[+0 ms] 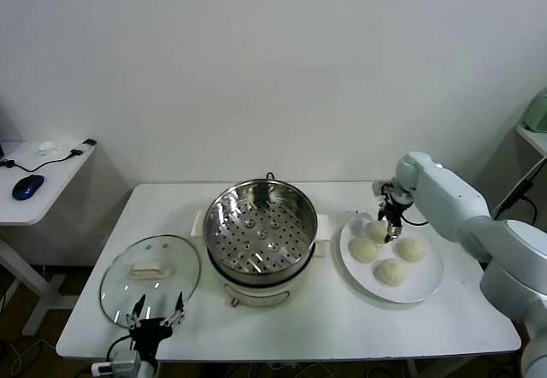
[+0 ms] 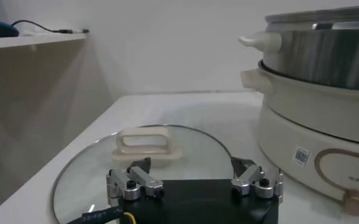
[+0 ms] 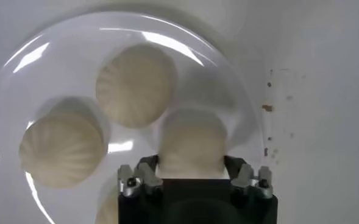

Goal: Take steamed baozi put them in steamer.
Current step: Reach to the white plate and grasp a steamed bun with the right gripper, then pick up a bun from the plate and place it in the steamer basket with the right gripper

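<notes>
Four cream-white baozi lie on a white plate at the table's right. My right gripper reaches down over the plate's far left side, with its jaws closing around one baozi. The other three baozi lie loose on the plate; all of them show in the right wrist view, one only partly. The steamer, a steel pot with an empty perforated tray on a cream base, stands at the table's middle. My left gripper is open and empty at the front left.
A round glass lid with a cream handle lies flat left of the steamer, just beyond my left gripper. A side desk with a blue mouse stands at the far left. The table's front edge is close to my left gripper.
</notes>
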Robot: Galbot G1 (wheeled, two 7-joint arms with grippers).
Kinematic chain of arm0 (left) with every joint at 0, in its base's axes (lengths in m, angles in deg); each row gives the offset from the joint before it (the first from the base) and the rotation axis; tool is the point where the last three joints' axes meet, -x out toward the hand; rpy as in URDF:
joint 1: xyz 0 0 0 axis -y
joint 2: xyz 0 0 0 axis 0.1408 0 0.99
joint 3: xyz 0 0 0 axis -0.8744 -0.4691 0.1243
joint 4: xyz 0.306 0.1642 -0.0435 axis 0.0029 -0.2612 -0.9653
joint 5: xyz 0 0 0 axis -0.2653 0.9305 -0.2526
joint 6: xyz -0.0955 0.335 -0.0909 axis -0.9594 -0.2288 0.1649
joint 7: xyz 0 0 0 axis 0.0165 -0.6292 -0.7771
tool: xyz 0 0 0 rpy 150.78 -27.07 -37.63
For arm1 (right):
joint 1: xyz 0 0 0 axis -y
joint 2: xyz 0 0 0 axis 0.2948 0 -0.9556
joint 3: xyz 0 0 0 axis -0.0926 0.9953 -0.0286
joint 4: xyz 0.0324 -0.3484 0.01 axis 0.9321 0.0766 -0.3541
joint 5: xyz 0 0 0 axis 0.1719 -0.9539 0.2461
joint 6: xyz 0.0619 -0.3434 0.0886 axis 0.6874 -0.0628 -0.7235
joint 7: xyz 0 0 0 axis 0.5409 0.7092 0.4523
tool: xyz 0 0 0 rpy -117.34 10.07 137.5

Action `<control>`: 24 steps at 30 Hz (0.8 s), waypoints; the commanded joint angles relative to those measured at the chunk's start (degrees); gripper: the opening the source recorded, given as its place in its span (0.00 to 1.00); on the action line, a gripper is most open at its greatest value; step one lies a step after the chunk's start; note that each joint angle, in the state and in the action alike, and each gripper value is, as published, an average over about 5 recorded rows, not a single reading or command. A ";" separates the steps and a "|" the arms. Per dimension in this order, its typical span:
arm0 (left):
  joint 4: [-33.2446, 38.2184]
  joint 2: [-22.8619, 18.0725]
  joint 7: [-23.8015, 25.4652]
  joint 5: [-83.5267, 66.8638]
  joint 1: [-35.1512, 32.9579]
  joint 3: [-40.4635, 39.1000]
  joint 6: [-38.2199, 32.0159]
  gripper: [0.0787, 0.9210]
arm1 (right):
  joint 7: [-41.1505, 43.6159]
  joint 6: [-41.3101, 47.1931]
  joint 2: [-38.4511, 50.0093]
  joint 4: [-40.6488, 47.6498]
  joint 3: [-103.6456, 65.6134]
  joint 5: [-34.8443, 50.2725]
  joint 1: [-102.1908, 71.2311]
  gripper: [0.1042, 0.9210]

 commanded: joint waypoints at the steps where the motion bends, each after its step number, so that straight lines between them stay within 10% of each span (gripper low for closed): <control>1: 0.01 -0.03 -0.01 0.03 0.02 -0.05 0.07 0.88 | -0.06 0.48 0.81 -1.93 0.06 1.42 0.80 0.59; 14: 0.41 -0.17 -0.03 0.42 0.01 -0.48 -0.23 0.88 | 1.90 -3.65 5.58 -30.52 33.03 31.46 36.76 0.59; 24: 0.39 -0.38 -0.04 1.04 0.33 -1.22 -0.28 0.88 | -2.83 -19.46 -7.35 -51.28 40.83 34.68 46.88 0.59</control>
